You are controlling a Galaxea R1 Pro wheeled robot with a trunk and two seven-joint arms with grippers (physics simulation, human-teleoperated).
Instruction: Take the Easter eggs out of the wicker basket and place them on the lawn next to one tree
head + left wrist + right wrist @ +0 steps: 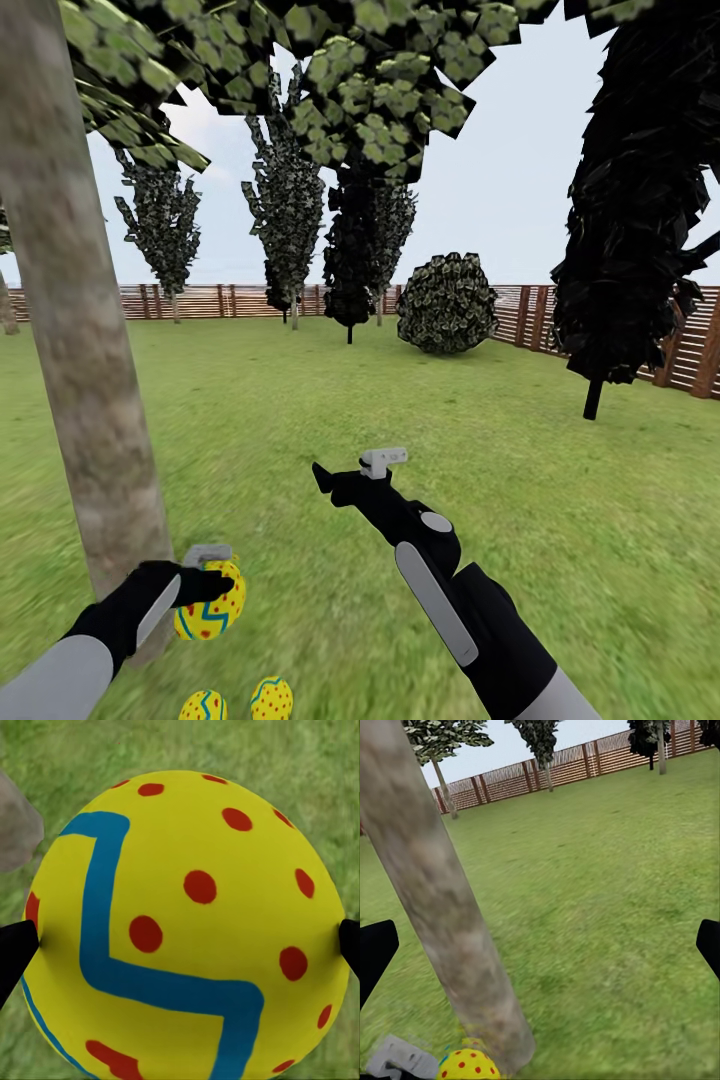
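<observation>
Standing on the lawn [300, 400], we see the tree [80, 350] trunk; just beside its base our left gripper [205, 590] grips one egg [215, 608], two other eggs [237, 702] lie nearby, and our right gripper [345, 478] hangs spread and empty.

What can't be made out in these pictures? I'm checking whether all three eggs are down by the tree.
- Two yellow painted eggs on the grass: head view, lower parts cut off by the frame edge.
- Yellow egg held in the left gripper: left wrist view, it hides the green lawn beneath, so its height above the grass is unclear.
- Base of the grey-tan tree trunk: head view, hidden behind the left arm.
</observation>
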